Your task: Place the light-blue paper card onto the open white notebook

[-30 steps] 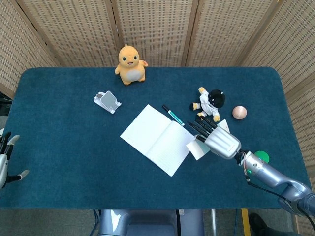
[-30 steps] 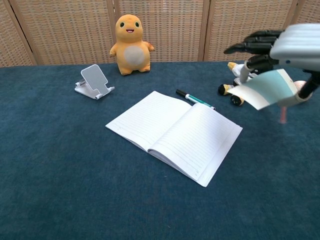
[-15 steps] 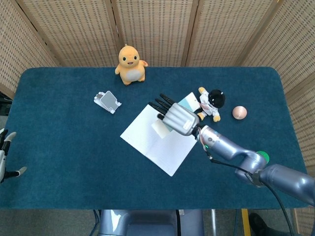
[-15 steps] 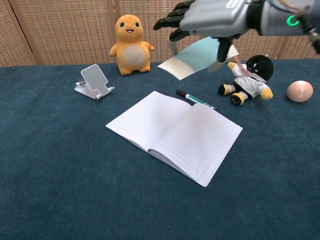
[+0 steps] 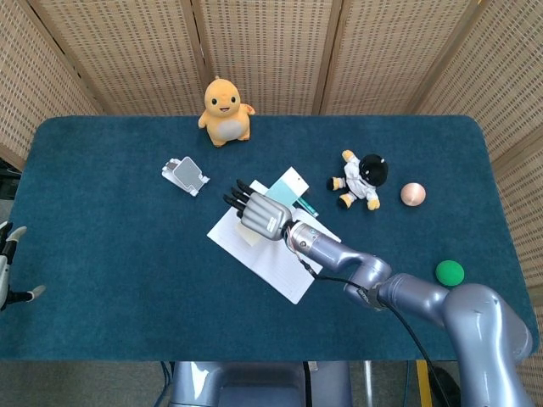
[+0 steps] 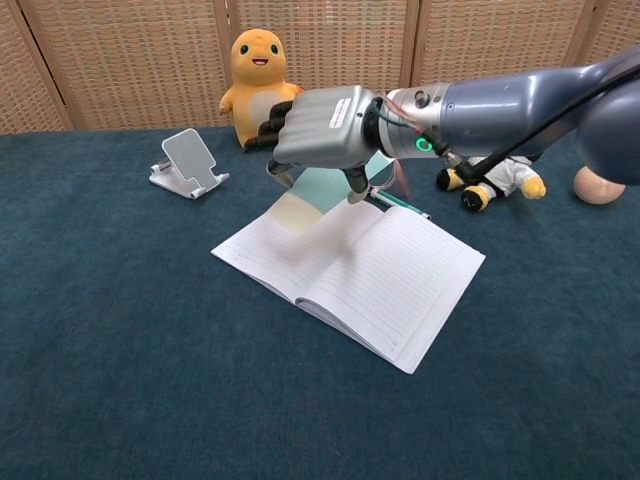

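Over the table, head view: our right hand (image 5: 263, 218) hovered above the left page of the open white notebook (image 5: 280, 252), holding the light-blue paper card (image 5: 286, 190), which stuck out toward 1 o'clock from the knuckles.
Head view, left hand: our left hand (image 5: 7, 273) sat at the 9 o'clock edge, fingers apart, holding nothing.
Chest view, card: it hung tilted beneath the palm, its lower edge near the page; we could not tell whether it touched.
Chest view, step: we judged the card should be lowered flat near the spine, clear of the pen (image 6: 398, 202) at 12 o'clock, before letting go.
Chest view, fingers: most of our fingers (image 6: 275, 121) stretched out to the left and one bent down, with the thumb pinching the card at its right edge.
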`<act>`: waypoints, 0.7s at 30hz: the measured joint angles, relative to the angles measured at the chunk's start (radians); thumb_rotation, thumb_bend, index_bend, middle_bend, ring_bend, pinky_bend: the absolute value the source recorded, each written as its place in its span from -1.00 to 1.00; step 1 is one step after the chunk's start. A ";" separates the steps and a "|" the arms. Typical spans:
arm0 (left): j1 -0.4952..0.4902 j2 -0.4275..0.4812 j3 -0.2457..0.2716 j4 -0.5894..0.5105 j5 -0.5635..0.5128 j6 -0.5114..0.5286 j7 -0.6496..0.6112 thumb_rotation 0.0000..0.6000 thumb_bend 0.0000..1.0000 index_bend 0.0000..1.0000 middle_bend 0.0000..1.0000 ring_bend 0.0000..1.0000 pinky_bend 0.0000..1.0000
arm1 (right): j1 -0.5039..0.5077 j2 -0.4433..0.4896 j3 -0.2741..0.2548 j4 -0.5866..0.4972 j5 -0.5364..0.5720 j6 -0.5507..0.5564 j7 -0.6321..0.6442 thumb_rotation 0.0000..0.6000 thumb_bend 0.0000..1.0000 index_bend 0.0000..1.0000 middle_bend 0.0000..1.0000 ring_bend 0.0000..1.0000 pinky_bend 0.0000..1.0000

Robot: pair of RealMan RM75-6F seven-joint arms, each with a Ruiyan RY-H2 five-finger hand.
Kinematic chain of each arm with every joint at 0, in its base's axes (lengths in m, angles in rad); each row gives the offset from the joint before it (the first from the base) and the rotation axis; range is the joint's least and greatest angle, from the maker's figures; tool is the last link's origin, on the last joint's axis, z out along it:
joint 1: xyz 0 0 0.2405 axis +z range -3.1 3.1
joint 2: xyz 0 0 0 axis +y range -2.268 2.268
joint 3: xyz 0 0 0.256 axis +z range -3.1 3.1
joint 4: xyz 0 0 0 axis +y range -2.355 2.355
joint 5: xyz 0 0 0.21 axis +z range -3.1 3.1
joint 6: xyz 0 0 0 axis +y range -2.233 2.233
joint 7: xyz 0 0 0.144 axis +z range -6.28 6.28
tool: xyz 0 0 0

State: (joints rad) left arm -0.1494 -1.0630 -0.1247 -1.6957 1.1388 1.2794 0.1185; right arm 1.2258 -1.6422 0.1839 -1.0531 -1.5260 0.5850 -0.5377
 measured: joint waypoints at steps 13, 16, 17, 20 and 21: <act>-0.021 0.009 -0.003 0.011 -0.018 -0.041 -0.011 1.00 -1.00 -1.00 -1.00 -1.00 -1.00 | 0.021 -0.080 -0.082 0.090 -0.031 -0.015 0.005 1.00 -0.27 0.22 -1.00 -1.00 -0.89; -0.024 0.008 -0.002 0.013 -0.022 -0.046 -0.010 1.00 -1.00 -1.00 -1.00 -1.00 -1.00 | 0.024 -0.095 -0.098 0.108 -0.049 -0.007 0.005 1.00 -0.27 0.22 -1.00 -1.00 -0.89; -0.025 0.008 -0.001 0.013 -0.023 -0.047 -0.010 1.00 -1.00 -1.00 -1.00 -1.00 -1.00 | 0.025 -0.100 -0.100 0.112 -0.051 -0.004 0.008 1.00 -0.27 0.22 -1.00 -1.00 -0.89; -0.026 0.008 -0.001 0.014 -0.026 -0.048 -0.010 1.00 -1.00 -1.00 -1.00 -1.00 -1.00 | 0.029 -0.113 -0.107 0.120 -0.061 0.007 0.024 1.00 -0.27 0.22 -1.00 -1.00 -0.89; -0.027 0.008 -0.001 0.014 -0.027 -0.049 -0.010 1.00 -1.00 -1.00 -1.00 -1.00 -1.00 | 0.031 -0.117 -0.110 0.123 -0.066 0.012 0.029 1.00 -0.27 0.22 -1.00 -1.00 -0.89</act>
State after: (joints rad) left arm -0.1759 -1.0547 -0.1257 -1.6814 1.1116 1.2307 0.1086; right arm 1.2566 -1.7590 0.0743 -0.9298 -1.5916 0.5967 -0.5085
